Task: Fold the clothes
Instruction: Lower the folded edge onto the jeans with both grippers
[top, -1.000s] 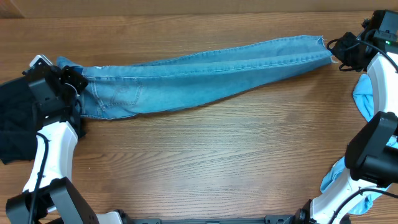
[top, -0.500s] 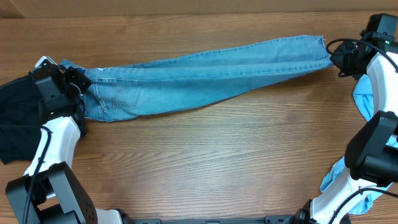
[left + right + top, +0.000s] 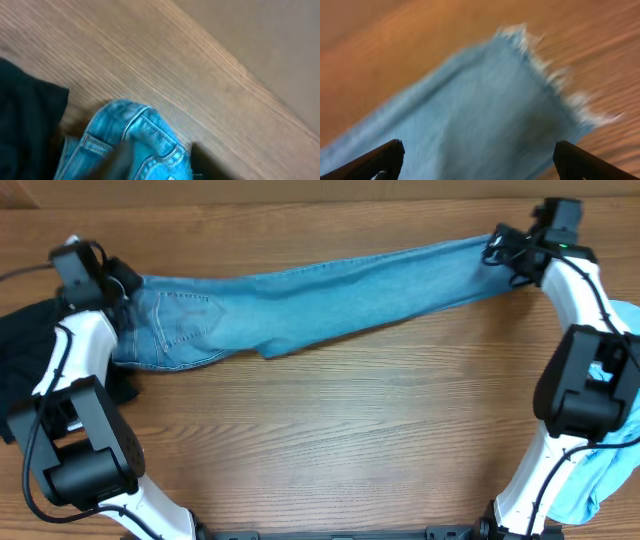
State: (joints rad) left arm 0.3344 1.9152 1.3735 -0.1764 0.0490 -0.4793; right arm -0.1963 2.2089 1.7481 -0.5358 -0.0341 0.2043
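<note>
A: Surface?
B: Brown wood-grain table [image 3: 350, 430], grain running left-right. A plain beige strip [image 3: 300, 190] lies beyond the far edge; can't tell if it's wall or floor.
A: Where are the jeans?
B: The jeans [image 3: 300, 305] lie flat along the far side of the table. Waist at the left, frayed hem at the right, back pocket facing up near the waist.
A: Other clothes?
B: Black garment [image 3: 20, 370] bunched at the left edge, touching the waist end. Sky-blue T-shirt [image 3: 608, 480] at the right edge, partly under the right arm.
A: Grippers?
B: Right gripper [image 3: 477, 150] is over the hem. Its fingers [image 3: 385, 157] stand wide apart and nothing is pinched. Left gripper [image 3: 118, 280] is at the waistband. Its wrist view is blurred, but its fingers are partly apart, not clamped.
</note>
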